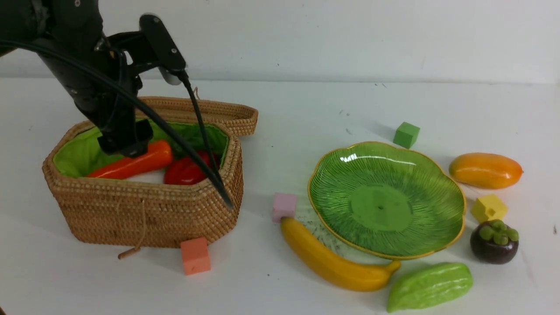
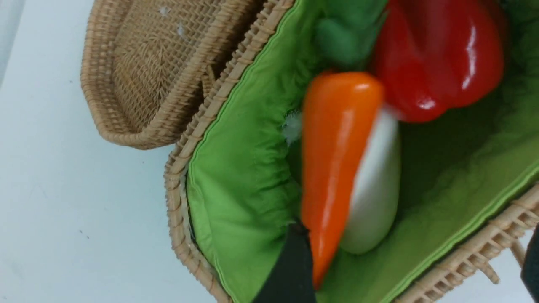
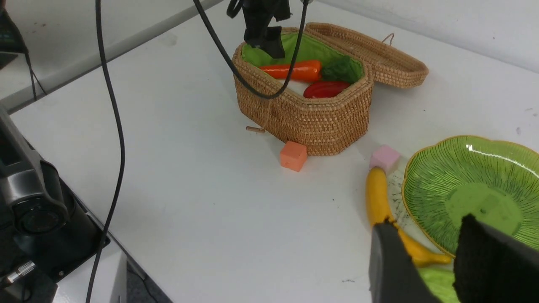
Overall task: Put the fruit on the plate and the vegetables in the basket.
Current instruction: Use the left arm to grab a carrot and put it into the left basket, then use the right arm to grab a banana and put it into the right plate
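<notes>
Left of frame: my left claw (image 1: 126,148) hangs spread over the basket (image 1: 144,210). The carrot (image 1: 131,165) lies loose beside the pepper (image 1: 186,173) and radish (image 2: 374,189), where vegetables belong. My right claw (image 3: 427,227), parted, grips nothing.

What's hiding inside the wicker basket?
An orange carrot rests over a white radish, beside a red pepper. They cover most of the basket floor, so anything underneath stays hidden.

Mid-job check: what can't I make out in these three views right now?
- Radish: front view, basket wall and carrot hide most of it.
- Carrot: left wrist view, blurred; settled or not, unclear.
- Gourd: right wrist view, right gripper and bottom edge leave a sliver.
- Left gripper: left wrist view, frame edges cut off part of the jaws.
</notes>
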Robot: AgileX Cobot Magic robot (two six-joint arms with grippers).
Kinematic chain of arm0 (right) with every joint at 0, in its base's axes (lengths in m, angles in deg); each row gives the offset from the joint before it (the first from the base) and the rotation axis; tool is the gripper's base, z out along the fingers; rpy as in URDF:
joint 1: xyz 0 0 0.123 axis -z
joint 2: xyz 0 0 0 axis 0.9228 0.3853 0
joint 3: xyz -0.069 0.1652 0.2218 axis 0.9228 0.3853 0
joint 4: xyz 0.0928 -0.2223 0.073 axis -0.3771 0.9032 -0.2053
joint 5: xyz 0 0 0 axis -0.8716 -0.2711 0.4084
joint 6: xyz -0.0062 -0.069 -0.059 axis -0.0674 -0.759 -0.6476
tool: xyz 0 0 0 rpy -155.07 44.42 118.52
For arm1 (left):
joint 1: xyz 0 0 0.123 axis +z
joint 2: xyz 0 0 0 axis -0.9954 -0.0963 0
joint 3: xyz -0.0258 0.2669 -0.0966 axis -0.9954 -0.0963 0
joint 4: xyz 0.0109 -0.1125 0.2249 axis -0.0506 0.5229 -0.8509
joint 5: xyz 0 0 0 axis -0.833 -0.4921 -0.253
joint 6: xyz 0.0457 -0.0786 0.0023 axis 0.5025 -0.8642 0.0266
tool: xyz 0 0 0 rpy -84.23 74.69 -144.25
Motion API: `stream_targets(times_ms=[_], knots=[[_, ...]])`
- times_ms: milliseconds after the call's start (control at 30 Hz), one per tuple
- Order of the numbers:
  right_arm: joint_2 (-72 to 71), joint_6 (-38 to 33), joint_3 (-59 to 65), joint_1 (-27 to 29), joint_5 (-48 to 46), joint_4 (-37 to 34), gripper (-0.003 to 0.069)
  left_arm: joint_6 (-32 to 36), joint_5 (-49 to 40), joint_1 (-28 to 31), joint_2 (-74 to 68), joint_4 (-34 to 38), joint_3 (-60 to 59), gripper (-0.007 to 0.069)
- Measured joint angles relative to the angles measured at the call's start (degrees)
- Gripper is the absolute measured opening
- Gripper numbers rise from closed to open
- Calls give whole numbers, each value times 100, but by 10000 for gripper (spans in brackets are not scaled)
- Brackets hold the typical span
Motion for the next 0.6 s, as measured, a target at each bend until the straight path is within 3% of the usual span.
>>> stream_targets(times_ms=[100,200,233,267,333,400,600], knots=[[0,-7,0,0,0,0,236,-322,27,0,174,260,0,603],[47,-11,0,0,0,6,236,-847,54,0,441,688,0,472],[104,-11,0,0,0,13,236,-1266,45,0,598,1017,0,351],[138,-11,0,0,0,24,236,-1374,28,0,673,1147,0,316],[340,-11,0,0,0,54,235,-1954,-120,0,964,1603,0,91],[521,-11,0,0,0,86,227,-2171,-307,0,1212,1931,-23,4],[1267,-11,0,0,0,237,118,-2098,-200,0,2726,3175,-974,-13]])
